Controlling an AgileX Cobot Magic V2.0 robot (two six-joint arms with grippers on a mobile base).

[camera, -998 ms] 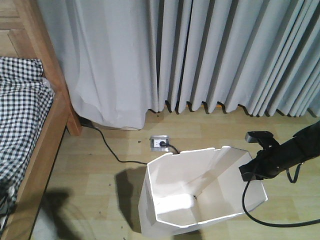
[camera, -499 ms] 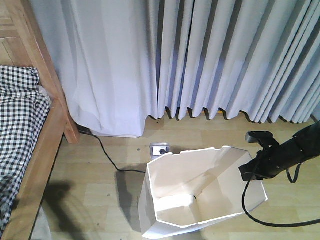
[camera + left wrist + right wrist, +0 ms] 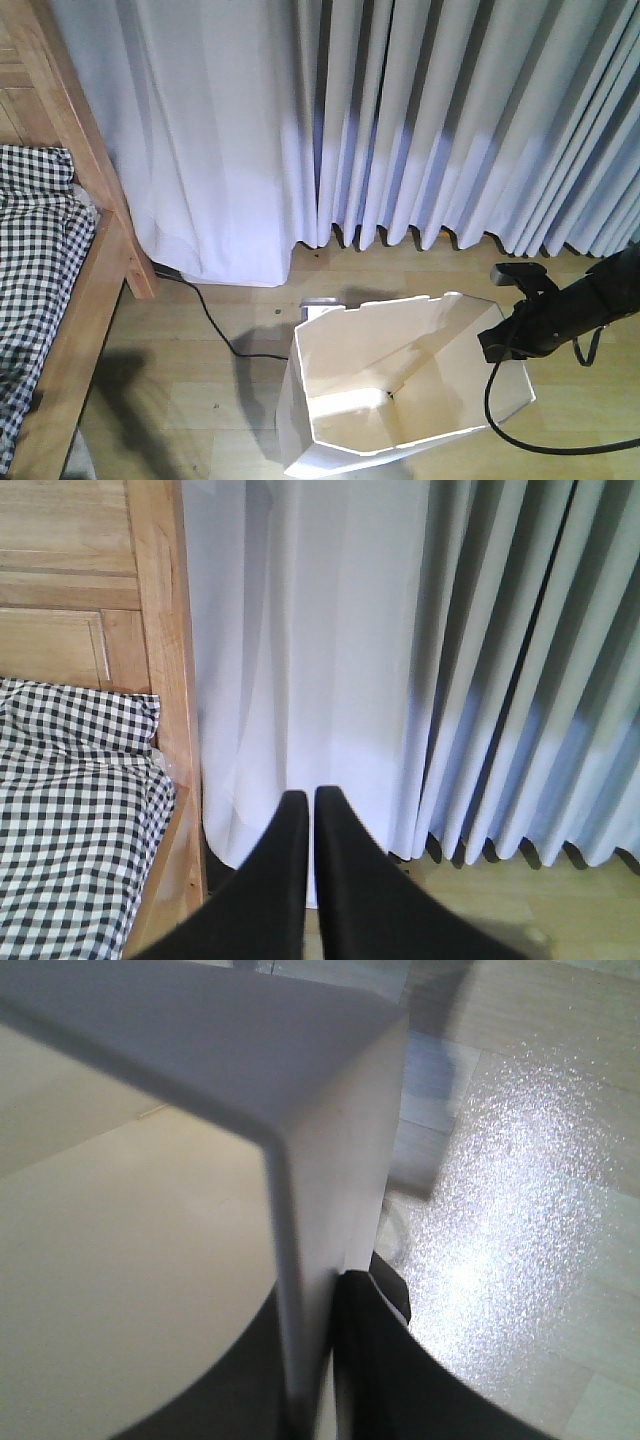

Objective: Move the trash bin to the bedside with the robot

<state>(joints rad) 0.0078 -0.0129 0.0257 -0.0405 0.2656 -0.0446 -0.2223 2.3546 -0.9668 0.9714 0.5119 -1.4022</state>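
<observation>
The white faceted trash bin [image 3: 400,385] is held up off the wooden floor at the bottom centre of the front view. My right gripper [image 3: 497,345] on its slim black arm is shut on the bin's right rim. In the right wrist view the bin wall [image 3: 330,1130] is pinched between the two black fingers [image 3: 375,1360]. The bed with its light wooden post [image 3: 85,150] and checked bedding [image 3: 35,250] is at the left. My left gripper [image 3: 305,798] is shut and empty, pointing at the curtain beside the bed post [image 3: 165,680].
Pale grey curtains [image 3: 420,120] hang across the back. A black cable [image 3: 215,320] runs over the floor from the bed post to a floor socket [image 3: 320,303] just behind the bin. The arm's cable [image 3: 540,440] loops right of the bin.
The view has moved forward: bed and curtain appear closer and lower in the frame, and the floor socket has slid partly behind the bin. The right gripper keeps its hold on the rim.
</observation>
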